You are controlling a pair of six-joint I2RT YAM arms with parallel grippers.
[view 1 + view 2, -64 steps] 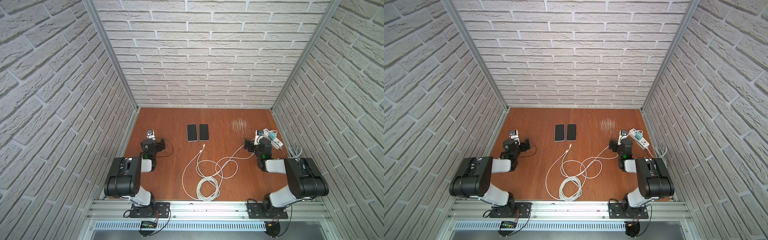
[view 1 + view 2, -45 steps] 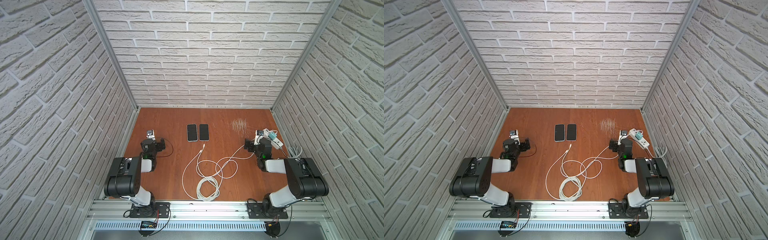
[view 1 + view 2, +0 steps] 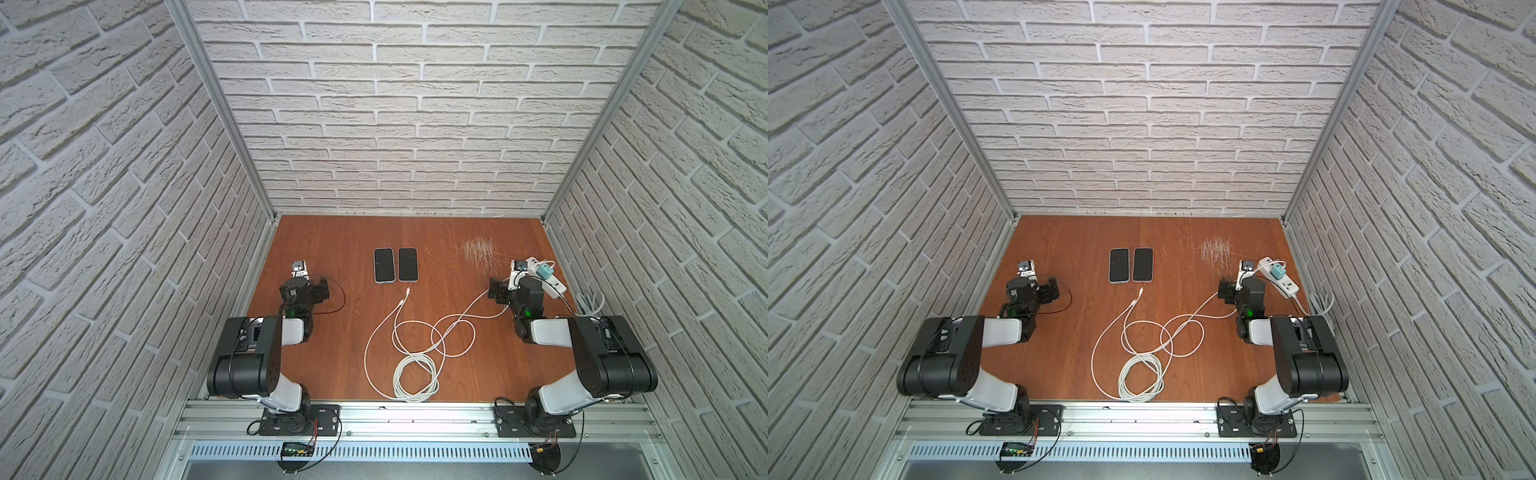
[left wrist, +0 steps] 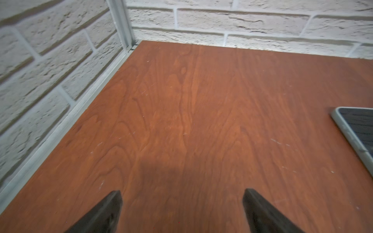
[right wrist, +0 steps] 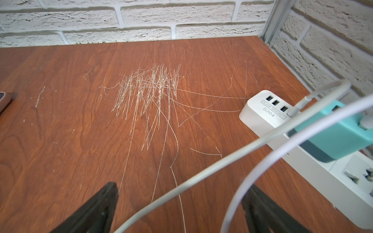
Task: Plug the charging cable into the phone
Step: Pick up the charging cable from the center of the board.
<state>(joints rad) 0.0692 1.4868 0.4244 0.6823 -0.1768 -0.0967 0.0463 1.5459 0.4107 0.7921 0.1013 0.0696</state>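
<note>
Two phones lie face up mid-table [image 3: 353, 332], left phone [image 3: 383, 265] touching or just beside right phone [image 3: 407, 264]. One cable [image 3: 415, 376], partly coiled, ends unplugged near the right phone. A power strip [image 3: 550, 284] carries one charger [image 3: 543, 272] beside the right gripper [image 5: 181, 186], whose jaws are spread, with cable strands crossing before them. The left gripper [image 4: 181, 193] is also released and empty.

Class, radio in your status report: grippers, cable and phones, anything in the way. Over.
Left gripper open, empty; right gripper open, empty. Cable plug loose on table, just short of right phone. Cable strands cross before right gripper.
</note>
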